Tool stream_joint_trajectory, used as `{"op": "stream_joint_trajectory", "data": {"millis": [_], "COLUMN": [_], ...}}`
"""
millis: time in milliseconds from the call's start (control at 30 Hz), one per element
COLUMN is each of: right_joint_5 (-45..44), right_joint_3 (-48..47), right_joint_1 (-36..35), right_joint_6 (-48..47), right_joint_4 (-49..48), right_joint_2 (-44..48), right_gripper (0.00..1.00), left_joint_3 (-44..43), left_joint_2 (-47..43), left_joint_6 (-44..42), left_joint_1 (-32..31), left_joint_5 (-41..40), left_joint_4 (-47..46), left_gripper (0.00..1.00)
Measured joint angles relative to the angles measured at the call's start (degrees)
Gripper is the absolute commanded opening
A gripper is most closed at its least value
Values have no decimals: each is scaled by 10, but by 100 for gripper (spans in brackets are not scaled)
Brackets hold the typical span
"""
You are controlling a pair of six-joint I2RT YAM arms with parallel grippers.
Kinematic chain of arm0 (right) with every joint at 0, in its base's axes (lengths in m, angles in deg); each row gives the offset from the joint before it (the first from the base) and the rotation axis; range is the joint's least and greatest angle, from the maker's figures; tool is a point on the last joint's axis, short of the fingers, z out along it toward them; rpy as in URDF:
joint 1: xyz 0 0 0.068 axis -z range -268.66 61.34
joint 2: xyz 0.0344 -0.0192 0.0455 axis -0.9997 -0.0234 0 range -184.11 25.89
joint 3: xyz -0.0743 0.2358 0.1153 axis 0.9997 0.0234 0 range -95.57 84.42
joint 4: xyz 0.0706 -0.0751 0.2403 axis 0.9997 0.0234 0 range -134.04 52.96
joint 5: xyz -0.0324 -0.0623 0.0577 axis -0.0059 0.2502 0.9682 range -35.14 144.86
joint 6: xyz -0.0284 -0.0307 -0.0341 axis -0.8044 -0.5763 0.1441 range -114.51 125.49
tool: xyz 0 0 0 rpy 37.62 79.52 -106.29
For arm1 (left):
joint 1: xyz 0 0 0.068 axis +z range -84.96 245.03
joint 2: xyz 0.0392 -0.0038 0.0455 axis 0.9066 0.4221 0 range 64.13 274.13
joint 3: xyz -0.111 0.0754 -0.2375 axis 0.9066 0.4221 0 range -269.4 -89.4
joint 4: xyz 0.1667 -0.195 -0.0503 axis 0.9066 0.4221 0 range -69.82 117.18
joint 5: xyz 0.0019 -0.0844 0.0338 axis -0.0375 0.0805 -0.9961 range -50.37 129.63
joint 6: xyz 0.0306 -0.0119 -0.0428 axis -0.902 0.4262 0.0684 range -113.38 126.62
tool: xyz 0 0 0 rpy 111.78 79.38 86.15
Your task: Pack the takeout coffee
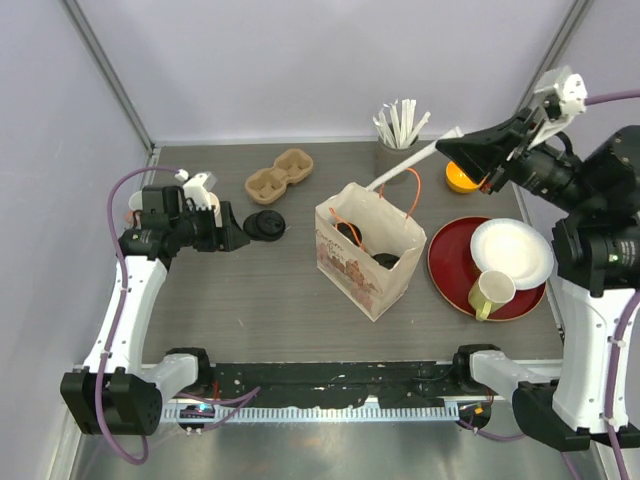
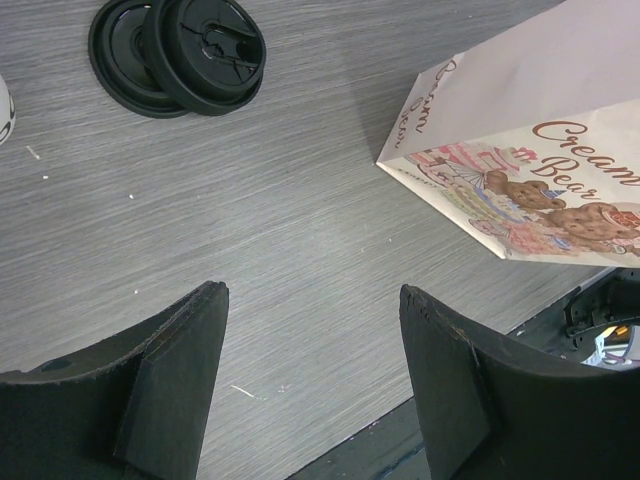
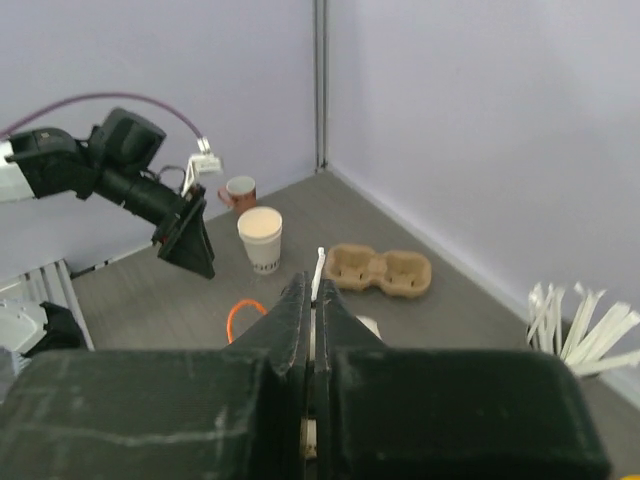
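Grey wood-grain table (image 1: pixel 260 300) — pale lilac walls (image 1: pixel 330 60), metal corner posts (image 1: pixel 108 72).

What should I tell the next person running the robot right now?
Left hand: open, empty, low over the table near two black lids.
Right hand: shut on a white straw, raised, the straw pointing toward the paper bag.
Takeout coffee: in the paper bag, black lids on.
Done: straw picked up.
Left: probably put the straw in the bag.
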Motion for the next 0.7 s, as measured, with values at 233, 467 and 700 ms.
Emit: {"op": "stream_joint_trajectory", "data": {"millis": [233,467,700], "right_joint_5": [-31,-189,-332], "right_joint_3": [108,115,91], "right_joint_1": [-16,-198,-292], "right_joint_6": [-16,-35,-63], "right_joint_4": [71,119,127], "right_joint_2": [-3,-45,-121], "right_gripper": [1,1,24], "left_joint_3": [0,0,0], "left_joint_2": [0,0,-1], "left_joint_6": [2,4,4], "left_joint_1": [0,0,0], "left_joint_5": [5,9,9], "left_joint_4": [0,0,0], "left_gripper": [73,73,73]}}
